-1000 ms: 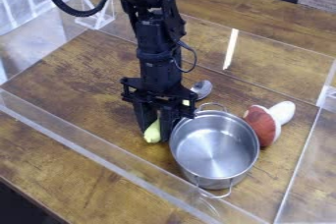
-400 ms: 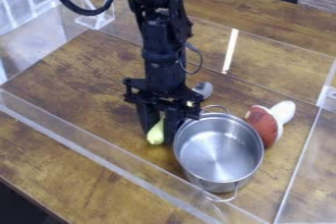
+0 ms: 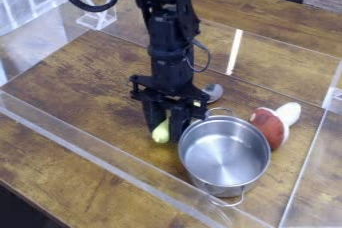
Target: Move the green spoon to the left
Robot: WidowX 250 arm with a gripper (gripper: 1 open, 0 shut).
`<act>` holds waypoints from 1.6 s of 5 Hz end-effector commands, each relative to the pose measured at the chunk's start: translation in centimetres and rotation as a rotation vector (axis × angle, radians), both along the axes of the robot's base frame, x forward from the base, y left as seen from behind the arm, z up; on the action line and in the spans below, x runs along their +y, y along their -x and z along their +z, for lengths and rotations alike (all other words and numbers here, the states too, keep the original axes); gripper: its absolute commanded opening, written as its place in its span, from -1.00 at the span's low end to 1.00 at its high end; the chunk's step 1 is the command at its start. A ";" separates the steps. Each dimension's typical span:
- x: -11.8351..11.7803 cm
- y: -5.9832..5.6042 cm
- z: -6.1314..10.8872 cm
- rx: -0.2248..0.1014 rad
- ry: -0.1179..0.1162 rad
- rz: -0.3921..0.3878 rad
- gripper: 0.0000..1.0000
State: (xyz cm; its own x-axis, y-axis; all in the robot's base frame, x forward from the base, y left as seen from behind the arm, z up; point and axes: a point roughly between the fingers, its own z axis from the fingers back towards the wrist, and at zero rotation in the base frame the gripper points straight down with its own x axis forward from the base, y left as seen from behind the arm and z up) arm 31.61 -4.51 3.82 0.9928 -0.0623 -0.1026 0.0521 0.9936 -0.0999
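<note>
The green spoon (image 3: 162, 132) lies on the wooden table just left of the steel pot; only its yellow-green handle end shows below the fingers. My gripper (image 3: 167, 117) hangs straight down over it, and its black fingers (image 3: 151, 112) are closed around the spoon's upper part. The spoon's silver bowl is partly hidden behind the gripper, near the pot's rim.
A steel pot (image 3: 221, 154) stands right beside the spoon. A red-brown and white mushroom-like toy (image 3: 274, 122) lies to the pot's right. Clear acrylic walls (image 3: 80, 157) fence the table's front, left and right. The black arm (image 3: 163, 32) rises toward the back left.
The arm and gripper have shifted slightly right and back, and the spoon's handle end has moved along with them toward the pot. The pot has shifted slightly right, and the toy has hardly moved.
</note>
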 end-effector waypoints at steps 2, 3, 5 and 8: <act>0.5 -1.7 1.9 -0.072 -0.008 0.010 -1.00; 0.5 -2.3 2.1 -0.078 -0.015 0.045 -1.00; 1.8 -2.2 2.0 -0.083 -0.018 -0.048 -1.00; 1.4 -2.1 5.5 -0.113 -0.034 -0.039 -1.00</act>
